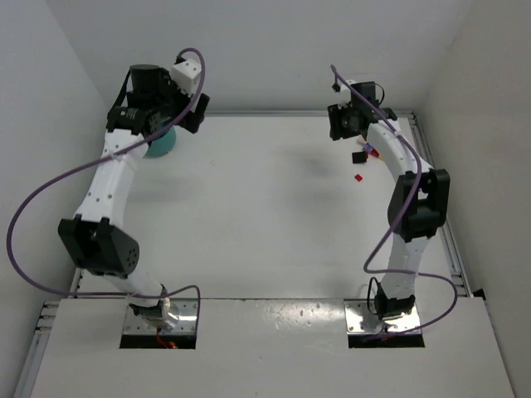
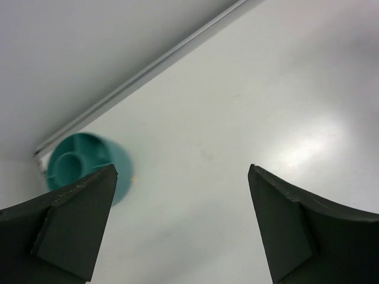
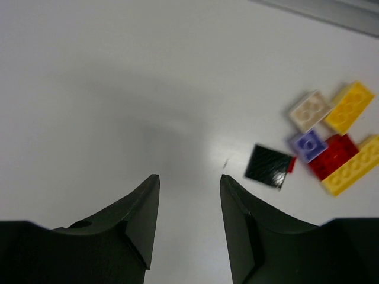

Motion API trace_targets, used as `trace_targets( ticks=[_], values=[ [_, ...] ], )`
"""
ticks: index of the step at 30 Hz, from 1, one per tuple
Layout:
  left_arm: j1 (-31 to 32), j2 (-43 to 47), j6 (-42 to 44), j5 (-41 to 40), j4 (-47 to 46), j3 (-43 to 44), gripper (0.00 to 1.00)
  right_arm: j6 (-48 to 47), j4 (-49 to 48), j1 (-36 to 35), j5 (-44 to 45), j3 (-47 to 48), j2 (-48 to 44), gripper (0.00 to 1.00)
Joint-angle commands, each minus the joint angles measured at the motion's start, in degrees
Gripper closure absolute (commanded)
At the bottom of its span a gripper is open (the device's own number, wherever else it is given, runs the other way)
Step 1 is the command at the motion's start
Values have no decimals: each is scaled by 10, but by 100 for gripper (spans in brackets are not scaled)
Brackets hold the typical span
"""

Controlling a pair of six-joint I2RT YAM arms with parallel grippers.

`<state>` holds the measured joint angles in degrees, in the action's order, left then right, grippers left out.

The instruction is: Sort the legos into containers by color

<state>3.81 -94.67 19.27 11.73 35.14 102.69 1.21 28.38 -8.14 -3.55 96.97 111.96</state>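
My left pincer [image 2: 182, 170] gapes by the round teal plastic bowl [image 2: 76, 157]; my right pincer [image 3: 189, 177] stands narrowly apart, empty, near tiny coloured plastic bricks [image 3: 334, 152].

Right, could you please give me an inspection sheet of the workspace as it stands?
Surface: white table, glossy, no marks seen.
Job's things: teal bowl in the far left corner, contents too blurred to tell; legos (cream, yellow, purple, red, black) loose in a cluster at the far right.
Clutter: nothing seen.
Grippers: left gripper wide open, empty, beside the bowl; right gripper open, empty, left of the legos.
Cables: purple cables loop off both arms.
Surroundings: white walls; metal rail along the table's edge.
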Motion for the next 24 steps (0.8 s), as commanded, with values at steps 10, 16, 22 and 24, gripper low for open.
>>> trace_targets(
  ticks=[10, 16, 22, 24],
  values=[
    [73, 112, -161, 47, -44, -137, 1, -16, 75, 95, 71, 225, 205, 45],
    [79, 112, -167, 52, -44, -137, 1, -24, 103, 117, 57, 301, 272, 41],
    [84, 112, -167, 52, -49, -143, 1, -30, 89, 134, 46, 296, 277, 41],
    [84, 107, -167, 52, -49, -143, 1, -30, 89, 139, 46, 296, 290, 41]
  ],
)
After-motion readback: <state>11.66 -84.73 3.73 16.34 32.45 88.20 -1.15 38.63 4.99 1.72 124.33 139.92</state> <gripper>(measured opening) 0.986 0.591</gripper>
